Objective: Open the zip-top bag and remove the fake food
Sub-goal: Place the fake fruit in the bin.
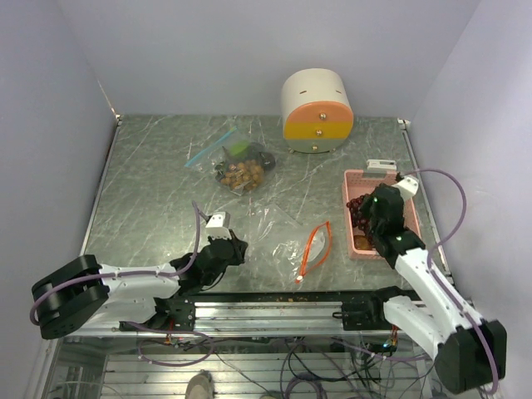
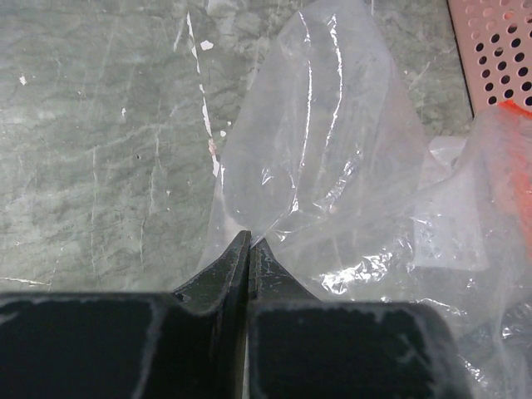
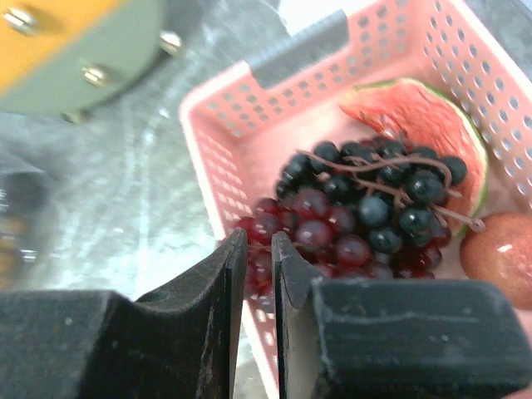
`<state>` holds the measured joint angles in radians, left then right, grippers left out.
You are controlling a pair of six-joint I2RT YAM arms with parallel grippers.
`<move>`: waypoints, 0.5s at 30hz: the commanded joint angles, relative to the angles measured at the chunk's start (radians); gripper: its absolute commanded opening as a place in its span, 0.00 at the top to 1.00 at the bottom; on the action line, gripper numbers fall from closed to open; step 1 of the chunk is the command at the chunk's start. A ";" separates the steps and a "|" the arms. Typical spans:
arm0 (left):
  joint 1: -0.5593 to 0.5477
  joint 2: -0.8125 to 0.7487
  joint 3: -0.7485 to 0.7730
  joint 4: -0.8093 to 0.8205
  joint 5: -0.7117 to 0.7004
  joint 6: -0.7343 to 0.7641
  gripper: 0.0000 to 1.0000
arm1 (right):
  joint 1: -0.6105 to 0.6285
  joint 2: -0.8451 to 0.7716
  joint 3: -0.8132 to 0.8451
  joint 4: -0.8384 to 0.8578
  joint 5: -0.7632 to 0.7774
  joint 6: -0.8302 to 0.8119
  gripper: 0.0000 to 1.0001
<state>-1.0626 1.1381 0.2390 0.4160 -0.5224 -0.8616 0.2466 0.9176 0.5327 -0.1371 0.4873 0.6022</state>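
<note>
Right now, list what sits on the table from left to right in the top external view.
The zip-top bag of fake food → round drawer unit → pink basket. The empty orange-zipped bag spans the drawer unit's stretch, so it is left out.

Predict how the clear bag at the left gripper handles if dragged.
Likely floppy: the clear bag is crumpled thin film, tenting toward the shut left gripper. Probably very light, as it looks empty. It may slide easily over the smooth table, folding rather than holding shape.
</note>
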 commanded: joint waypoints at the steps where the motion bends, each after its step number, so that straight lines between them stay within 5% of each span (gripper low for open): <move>1: 0.007 -0.039 0.017 -0.047 -0.034 -0.006 0.89 | -0.011 -0.084 -0.014 0.062 -0.083 -0.005 0.81; 9: 0.009 -0.079 0.031 -0.115 -0.039 -0.010 0.89 | -0.104 0.086 -0.125 0.160 -0.299 0.131 0.87; 15: 0.013 -0.147 0.026 -0.165 -0.057 -0.019 0.89 | -0.159 0.035 -0.138 0.175 -0.384 0.180 0.89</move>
<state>-1.0573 1.0336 0.2394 0.3000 -0.5446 -0.8711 0.1005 0.9955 0.3935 0.0425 0.2062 0.7349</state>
